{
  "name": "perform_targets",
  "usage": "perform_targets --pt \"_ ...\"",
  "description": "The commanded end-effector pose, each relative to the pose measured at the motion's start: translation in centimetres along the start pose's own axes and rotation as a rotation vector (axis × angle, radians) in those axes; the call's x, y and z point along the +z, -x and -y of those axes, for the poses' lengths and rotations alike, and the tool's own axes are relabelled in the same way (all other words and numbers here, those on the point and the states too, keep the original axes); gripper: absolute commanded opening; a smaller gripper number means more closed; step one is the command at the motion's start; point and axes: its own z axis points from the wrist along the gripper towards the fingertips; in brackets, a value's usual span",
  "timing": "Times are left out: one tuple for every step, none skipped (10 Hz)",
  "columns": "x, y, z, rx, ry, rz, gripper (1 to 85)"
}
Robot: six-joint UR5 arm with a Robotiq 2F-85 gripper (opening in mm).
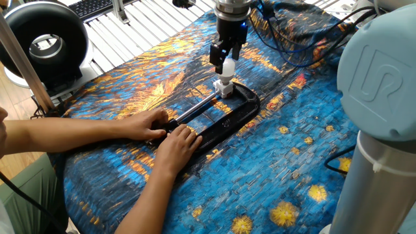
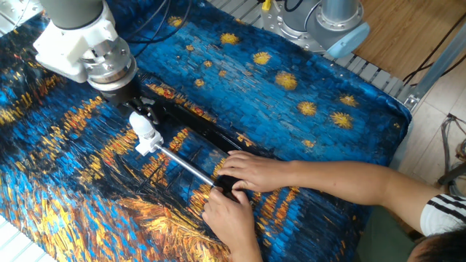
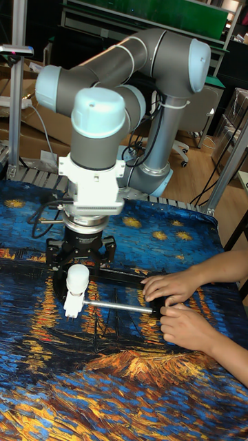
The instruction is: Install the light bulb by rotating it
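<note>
Pincer point(image 1: 227, 65) is wide open, the bulb point(image 1: 227, 67) straight up on the socket point(image 1: 223, 88) at the clamp's point(image 1: 227, 116) end. Turn it slowly and keep it upright, so it won't jam. Two hands point(image 1: 162, 133) hold the clamp down on the tabletop point(image 1: 286, 169).

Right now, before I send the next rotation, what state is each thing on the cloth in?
Matte white globe bulb: upright, neck down in the socket.
Small white socket block: on the clamp's screw end, under the bulb.
Two-finger gripper: at the bulb; wide open, not gripping it.
Black C-clamp: lying flat on the cloth.
Person's hands: pressing the clamp's handle end down.
</note>
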Motion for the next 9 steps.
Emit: perform_targets --pt "-1.2 0.1 0.4 -0.231 -0.057 -0.019 74.7" --pt "-1.5 0.3 0.2 -0.313 -0.073 -0.023 74.7" --pt "-1.5 0.7 -0.4 -0.380 -0.070 -0.018 74.0" --pt "-1.5 0.9 -0.8 -0.456 -0.060 -0.009 74.7" --pt "-1.5 1.0 -1.6 -0.504 -0.052 0.000 74.7" --pt "-1.5 1.2 -1.9 -0.543 -0.050 0.007 74.7" --pt "-1.5 1.4 -1.7 -0.598 -0.066 0.010 74.3" --pt "-1.5 1.7 -1.3 -0.650 -0.086 0.015 74.3" --pt "-1.3 1.9 -1.0 -0.683 -0.104 0.020 74.0"
